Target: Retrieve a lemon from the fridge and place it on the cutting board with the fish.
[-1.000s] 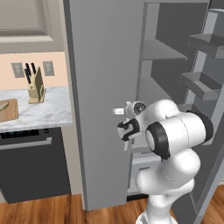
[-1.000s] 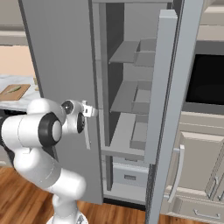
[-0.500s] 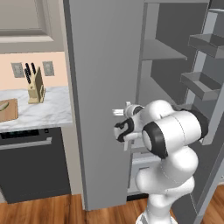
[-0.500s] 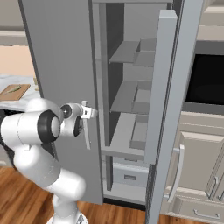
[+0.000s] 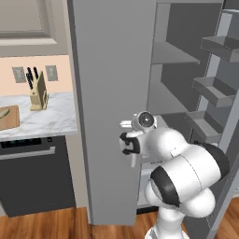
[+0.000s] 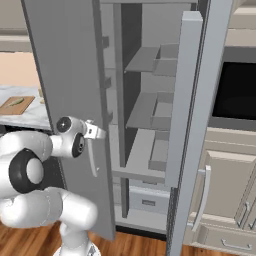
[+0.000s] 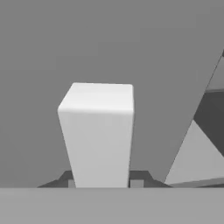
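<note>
The fridge (image 5: 186,93) stands with both doors swung open, its grey shelves (image 6: 145,107) showing. My gripper (image 6: 93,133) is shut on the pale vertical handle (image 6: 92,157) of the left fridge door (image 5: 112,93). In the hand view the handle (image 7: 98,135) sits between my dark fingertips (image 7: 70,181), and my gripper (image 7: 103,183) is clamped on it. The cutting board (image 5: 9,119) lies on the marble counter at the far left with the fish (image 5: 3,113) on it; they show as cutting board (image 6: 17,105) and fish (image 6: 17,101) in the right base view. The lemon is out of view.
A knife block (image 5: 38,91) stands on the counter (image 5: 46,116) behind the board. A dark appliance front (image 5: 32,172) sits under the counter. The right fridge door (image 6: 195,100) juts out with door bins (image 5: 210,91). A dark oven (image 6: 235,90) and beige drawers (image 6: 225,200) are to the right.
My jaws have closed from wide open onto the left door's handle. The arm has pulled back clearly; the door has swung further open.
</note>
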